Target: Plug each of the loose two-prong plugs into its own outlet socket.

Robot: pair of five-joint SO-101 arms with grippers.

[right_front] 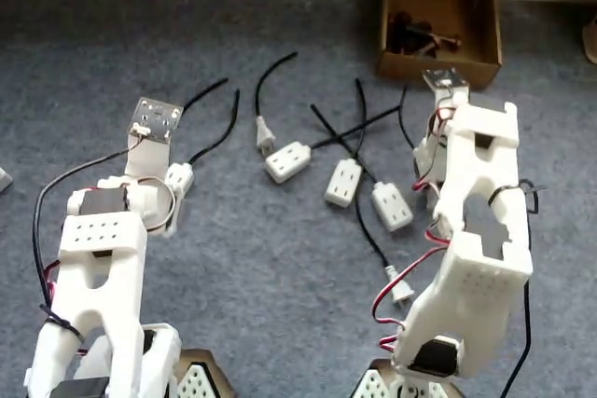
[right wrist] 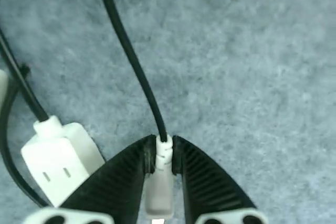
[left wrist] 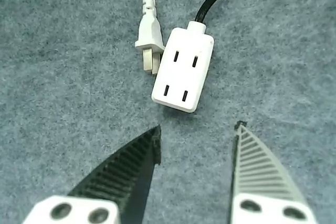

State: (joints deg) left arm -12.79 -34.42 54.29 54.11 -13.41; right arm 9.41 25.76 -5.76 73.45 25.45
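Right tool point(right wrist: 163, 141) clenched on a white two-prong plug point(right wrist: 159, 182), gripping it at the neck, right at the entry of its black cord point(right wrist: 131, 61). Low over the grey worktop point(right wrist: 252, 51) at the right of the scene, beneath the right arm point(right_front: 476, 221). Just beside that tool, a white outlet socket point(right wrist: 58, 163) lying flat, slots up, with a black lead off one end.

Left tool point(left wrist: 198, 127) released, fingers point(left wrist: 126, 171) spread wide over bare worktop, nothing between them. Just past the fingertips, a white outlet block point(left wrist: 184, 69) lying flat with two pairs of slots facing up. Alongside it, a loose plug point(left wrist: 148, 32), prongs right against the block's side, outside the slots. Both at the left of the worktop, tucked against the wrist of the left arm point(right_front: 93, 258), with black cords trailing away to the far side.

Across the middle, three more white sockets in a loose row: leftmost socket point(right_front: 287, 161), middle socket point(right_front: 343, 182), rightmost socket point(right_front: 392, 205), with black leads crossing behind them toward the far side. Just far-left of the leftmost socket, a second loose plug point(right_front: 265, 134), prongs pointing near. On the near side, close to the right arm, a third loose plug point(right_front: 399, 286), apart from every socket. Far right, an open cardboard box point(right_front: 438, 25) with dark items inside
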